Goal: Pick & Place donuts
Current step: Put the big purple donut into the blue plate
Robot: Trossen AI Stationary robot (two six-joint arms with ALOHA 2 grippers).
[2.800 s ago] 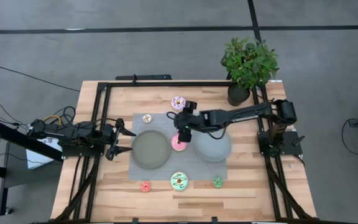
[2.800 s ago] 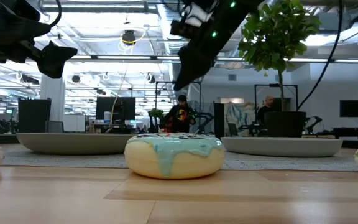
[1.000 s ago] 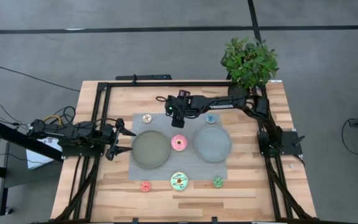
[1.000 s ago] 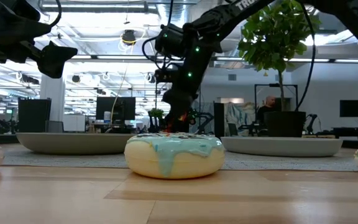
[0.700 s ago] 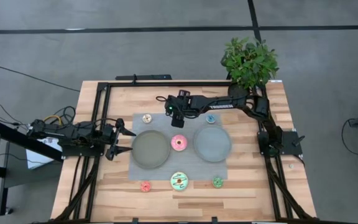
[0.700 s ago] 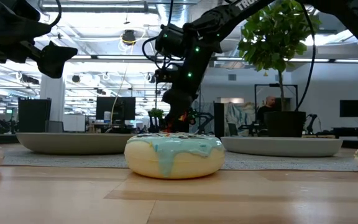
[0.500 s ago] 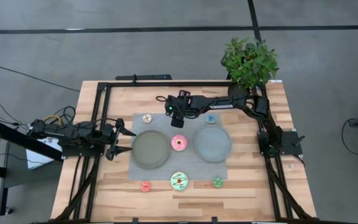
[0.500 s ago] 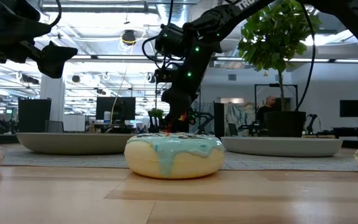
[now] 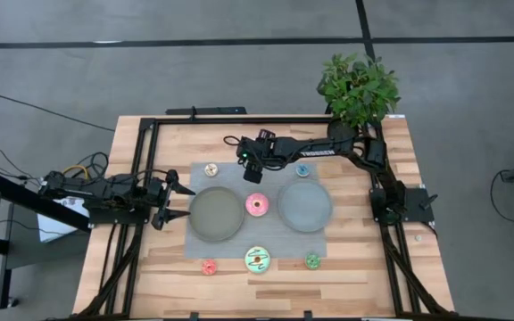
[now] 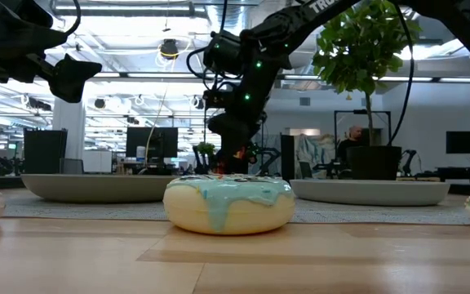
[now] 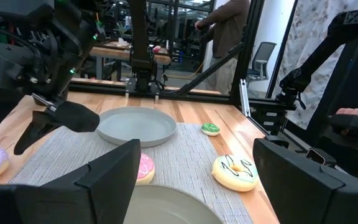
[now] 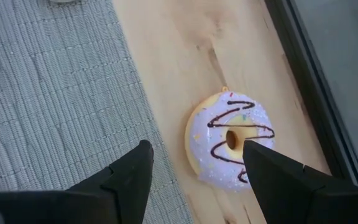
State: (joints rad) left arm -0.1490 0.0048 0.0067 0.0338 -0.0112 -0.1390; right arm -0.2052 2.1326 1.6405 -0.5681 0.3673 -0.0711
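Observation:
My right gripper [image 12: 197, 149] hangs open over the far side of the table, and its arm [image 9: 255, 159] hides what lies below it in the high view. The white-lilac sprinkled donut [image 12: 232, 149] lies flat on the wood beneath, and one finger [image 12: 278, 174] shows in front of it. The pink donut [image 9: 257, 204] lies between the two grey plates. The mint-green donut [image 9: 258, 259], red donut [image 9: 209, 266] and green donut [image 9: 312, 260] sit near the front edge. Near the far side are the tan donut [image 9: 211, 169] and blue donut [image 9: 303, 169]. My left gripper [image 9: 184, 203] waits open at the left.
Two grey plates [image 9: 216, 213] [image 9: 305, 206] rest on a grey woven mat [image 9: 239, 242]. A potted plant [image 9: 357, 89] stands at the far right corner. A black frame rail [image 12: 319, 93] runs along the table's far edge just past the lilac donut.
Over the last second my right arm has stayed almost still above the lilac donut. Before that it moved from over the pink donut toward the table's far edge. No donut has shifted.

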